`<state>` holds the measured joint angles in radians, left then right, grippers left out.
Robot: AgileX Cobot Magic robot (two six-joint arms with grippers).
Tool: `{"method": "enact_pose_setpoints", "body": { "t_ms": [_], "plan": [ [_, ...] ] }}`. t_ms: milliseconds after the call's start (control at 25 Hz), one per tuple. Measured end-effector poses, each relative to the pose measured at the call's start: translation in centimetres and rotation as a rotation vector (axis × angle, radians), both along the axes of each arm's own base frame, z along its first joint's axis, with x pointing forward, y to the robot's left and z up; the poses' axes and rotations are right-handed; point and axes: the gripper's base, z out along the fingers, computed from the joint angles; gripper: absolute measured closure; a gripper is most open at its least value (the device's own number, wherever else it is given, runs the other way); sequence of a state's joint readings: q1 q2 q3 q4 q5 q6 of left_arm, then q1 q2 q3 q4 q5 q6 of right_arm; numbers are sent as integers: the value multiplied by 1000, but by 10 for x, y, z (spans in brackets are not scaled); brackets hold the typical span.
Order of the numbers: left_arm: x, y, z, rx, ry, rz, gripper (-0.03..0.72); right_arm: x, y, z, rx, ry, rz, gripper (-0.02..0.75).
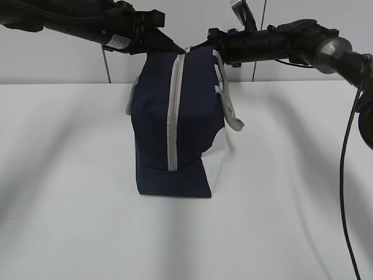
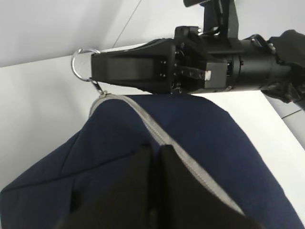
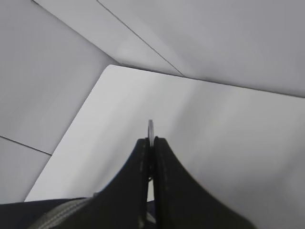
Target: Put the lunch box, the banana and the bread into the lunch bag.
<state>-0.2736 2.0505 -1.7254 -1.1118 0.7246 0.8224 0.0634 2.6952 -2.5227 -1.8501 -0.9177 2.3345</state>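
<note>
The dark navy lunch bag (image 1: 152, 116) stands on the white table, and its grey zipper (image 1: 173, 111) is closed along the whole visible length. My left gripper (image 1: 172, 48) is at the bag's top and shut on the navy fabric (image 2: 109, 157) next to the zipper (image 2: 157, 131). My right gripper (image 1: 198, 46) is shut on the metal ring pull (image 3: 150, 128) at the zipper's end. The ring also shows in the left wrist view (image 2: 82, 63). The lunch box, the banana and the bread are out of view.
A grey strap handle (image 1: 232, 111) hangs on the bag's right side above a white end panel (image 1: 217, 166). The white table (image 1: 70, 192) spreads around the bag. A light wall stands behind. A black cable (image 1: 345, 175) hangs at the right.
</note>
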Motion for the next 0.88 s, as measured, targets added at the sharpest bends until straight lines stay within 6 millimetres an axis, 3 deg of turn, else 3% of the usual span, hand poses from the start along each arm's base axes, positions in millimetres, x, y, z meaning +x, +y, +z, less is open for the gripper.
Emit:
{"method": "enact_pose_setpoints", "body": {
  "t_ms": [400,880],
  "plan": [
    [0,0,0,2,1,-4,671,2,-1,-31,16,94,-27,754],
    [-1,0,0,2,2,-6,669,2,-1,-31,15,94,-29,753]
  ]
}}
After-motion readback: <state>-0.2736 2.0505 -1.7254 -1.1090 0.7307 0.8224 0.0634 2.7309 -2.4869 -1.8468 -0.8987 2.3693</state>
